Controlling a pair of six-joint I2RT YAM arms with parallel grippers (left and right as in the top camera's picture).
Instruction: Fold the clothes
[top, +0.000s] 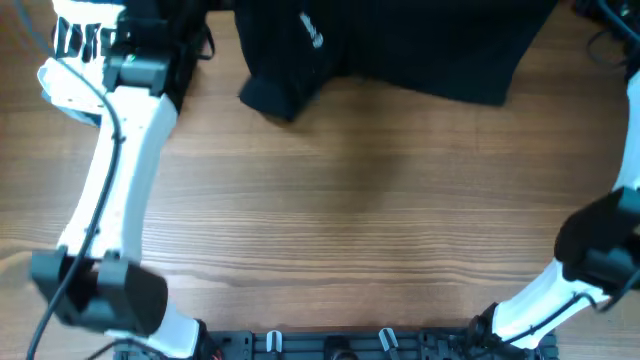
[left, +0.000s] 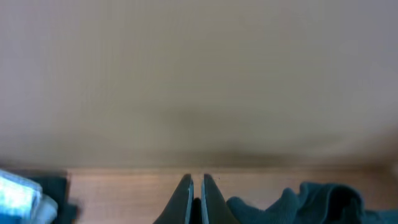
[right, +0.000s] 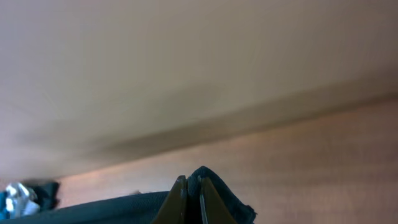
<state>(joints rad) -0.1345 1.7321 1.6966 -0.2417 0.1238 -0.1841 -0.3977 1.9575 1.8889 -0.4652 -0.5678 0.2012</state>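
Where the clothes are: the clothes (top: 420, 50) are held up in the air over the far side of the table (top: 350, 220) and run off the top of the overhead view. Their white logo mark (top: 312, 32) sits toward the left end.
Long axis: left to right along the far edge, with most of the cloth lying right of the logo mark. A bunched lobe (top: 280, 95) sags toward the near side, just below and left of that mark.
Right gripper (right: 189, 182): its fingers are pressed together with a hump of black cloth rising at the tips, so I judge it is pinching an edge of the clothes. Overhead shows the right arm (top: 600, 250), well to the right of the logo mark.
Left gripper (left: 197, 180): pressed together on an edge of the dark cloth. The dark cloth (left: 323, 199) to its right hangs from its fingertips and is probably the garment's left end, though I cannot be sure.
Left arm (top: 120, 180): reaches up well left of the logo mark, beside the white striped garment (top: 60, 85).
Deciding relation: the cloth hangs to the right of the left pincer, which is the nearer one to the logo-mark end. That pincer likely has this end already, before any fold across the long axis.
Stage: early — no fold is made yet.
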